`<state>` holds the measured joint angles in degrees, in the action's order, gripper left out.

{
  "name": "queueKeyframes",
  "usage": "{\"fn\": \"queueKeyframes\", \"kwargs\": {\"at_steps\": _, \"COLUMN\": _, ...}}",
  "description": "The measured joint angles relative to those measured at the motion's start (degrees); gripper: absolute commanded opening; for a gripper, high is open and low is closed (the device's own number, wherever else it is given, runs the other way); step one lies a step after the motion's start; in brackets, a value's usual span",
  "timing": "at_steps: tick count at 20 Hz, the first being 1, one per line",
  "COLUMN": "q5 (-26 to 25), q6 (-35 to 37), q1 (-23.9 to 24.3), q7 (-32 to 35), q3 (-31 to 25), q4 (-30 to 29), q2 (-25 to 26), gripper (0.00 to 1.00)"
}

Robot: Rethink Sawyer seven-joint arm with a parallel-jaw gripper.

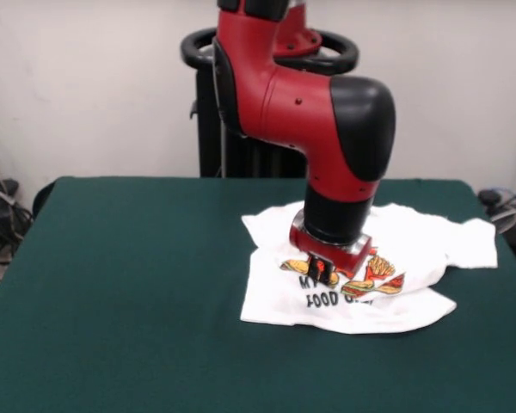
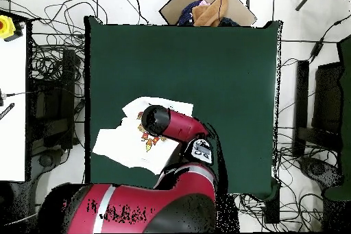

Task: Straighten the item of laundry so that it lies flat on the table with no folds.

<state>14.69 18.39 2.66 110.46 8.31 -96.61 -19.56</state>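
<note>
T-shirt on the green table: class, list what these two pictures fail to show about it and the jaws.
- Front view: the gripper covers part of the T-shirt print; jaws open or shut unclear.
- Overhead view: the arm hides the gripper and part of the shirt.
- Both views: whether cloth is pinched.

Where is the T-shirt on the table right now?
In the front view the T-shirt lies rumpled on the right half of the green table, directly under the tool. Overhead, it sits at the table's lower left, overhanging the left edge.
</note>
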Motion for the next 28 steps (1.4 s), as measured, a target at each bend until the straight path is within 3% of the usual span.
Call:
{"fn": "queueKeyframes", "kwargs": {"at_steps": 10, "q5": -1.26, "q6": 0.11, "q1": 2.40, "q7": 0.00, "q3": -2.50, "q4": -1.72, "q2": -1.45, "gripper": 0.00}}
{"fn": "queueKeyframes", "kwargs": {"at_steps": 19, "q5": -1.27, "q6": 4.94, "q1": 6.94, "q7": 0.00, "q3": -6.26, "q4": -7.09, "q2": -7.09, "gripper": 0.00}}
{"fn": "queueKeyframes", "kwargs": {"at_steps": 22, "q5": -1.35, "q6": 7.66, "q1": 7.98, "q7": 0.00, "q3": -6.27, "q4": -6.75, "q2": -7.94, "gripper": 0.00}}
{"fn": "queueKeyframes", "kwargs": {"at_steps": 28, "q5": -2.68, "q6": 4.94, "q1": 7.81, "q7": 0.00, "q3": -5.66, "q4": -2.94, "q2": -4.84, "gripper": 0.00}}
